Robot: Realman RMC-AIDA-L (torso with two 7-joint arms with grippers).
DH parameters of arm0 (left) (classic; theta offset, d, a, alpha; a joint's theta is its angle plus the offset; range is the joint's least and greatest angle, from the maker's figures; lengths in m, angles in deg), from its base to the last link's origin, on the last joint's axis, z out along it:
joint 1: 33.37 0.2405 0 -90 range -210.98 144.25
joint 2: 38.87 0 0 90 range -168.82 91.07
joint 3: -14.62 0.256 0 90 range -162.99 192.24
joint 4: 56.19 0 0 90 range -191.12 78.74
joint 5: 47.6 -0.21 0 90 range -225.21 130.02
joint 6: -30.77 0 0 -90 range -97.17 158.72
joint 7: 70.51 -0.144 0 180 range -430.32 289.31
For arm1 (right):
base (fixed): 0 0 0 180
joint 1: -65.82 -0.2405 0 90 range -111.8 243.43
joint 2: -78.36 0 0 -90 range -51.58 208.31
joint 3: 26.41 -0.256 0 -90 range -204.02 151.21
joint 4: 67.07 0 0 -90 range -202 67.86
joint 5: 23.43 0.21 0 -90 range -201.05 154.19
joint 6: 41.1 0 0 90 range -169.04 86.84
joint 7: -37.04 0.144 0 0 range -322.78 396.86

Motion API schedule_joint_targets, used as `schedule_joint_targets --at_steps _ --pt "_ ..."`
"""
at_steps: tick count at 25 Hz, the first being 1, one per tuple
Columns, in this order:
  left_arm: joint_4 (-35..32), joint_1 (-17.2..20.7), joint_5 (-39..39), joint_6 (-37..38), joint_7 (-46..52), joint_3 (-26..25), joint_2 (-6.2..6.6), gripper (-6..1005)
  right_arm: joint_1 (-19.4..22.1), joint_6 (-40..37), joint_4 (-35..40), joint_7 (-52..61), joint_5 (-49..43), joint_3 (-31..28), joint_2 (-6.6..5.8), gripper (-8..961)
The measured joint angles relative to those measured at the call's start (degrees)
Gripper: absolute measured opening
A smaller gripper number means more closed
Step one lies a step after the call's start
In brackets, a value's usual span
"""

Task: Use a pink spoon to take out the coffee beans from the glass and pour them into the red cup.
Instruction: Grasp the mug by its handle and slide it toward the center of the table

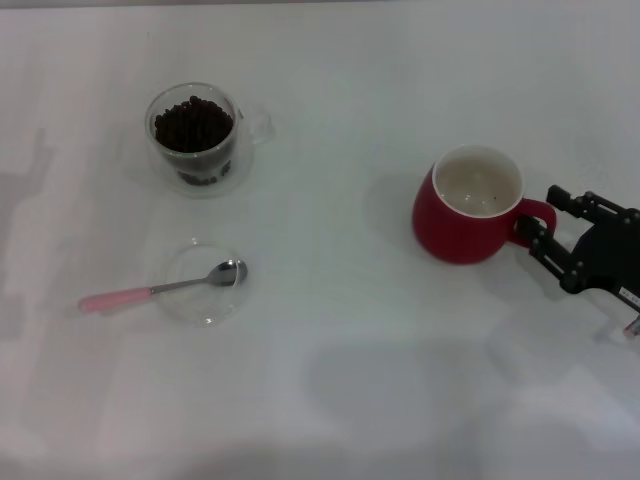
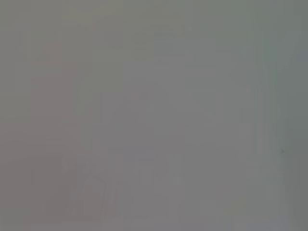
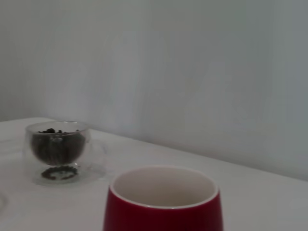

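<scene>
The right end effector [image 1: 538, 215] sits at the right side of the bench [image 1: 380, 380], its two dark fingers spread around the loop handle of the red cup [image 1: 468, 205]; whether they actually press on the handle is not clear, so I cannot tell if it has a grip or is merely straddling it. Standing there makes sense as a way to take hold of the cup. The left end effector is out of sight in every view, and its wrist camera shows only a blank grey field. The red cup stands upright, right of centre, its white inside bare apart from a few faint specks. The glass [image 1: 196, 135] stands far left, well apart from the cup, with its small clear handle pointing right, and the coffee beans [image 1: 193, 125] fill it nearly to the rim. Nearer, on the left, the pink spoon [image 1: 165, 288] lies with its shiny bowl resting in a shallow clear dish [image 1: 200, 285] and its pink handle trailing off to the left onto the bench, probably so the handle is free to be picked up. Nothing has been scooped yet, by the look of it.
</scene>
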Motion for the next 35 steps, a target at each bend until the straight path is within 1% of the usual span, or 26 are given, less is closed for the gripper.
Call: schedule_joint_targets --at_steps 10,24,35 --pt "0.0 0.1 0.1 0.0 0.0 -0.1 -0.01 892 -0.5 -0.1 2.1 -1.0 -6.7 0.1 0.00 477" --pt "0.0 0.4 0.1 -0.1 0.0 -0.1 -0.01 891 -0.7 -1.3 5.2 -0.3 -14.5 0.1 -0.07 437" --pt "0.0 0.2 0.0 0.1 0.0 0.2 -0.01 891 -0.7 -1.9 6.2 2.6 -19.3 0.6 0.00 437"
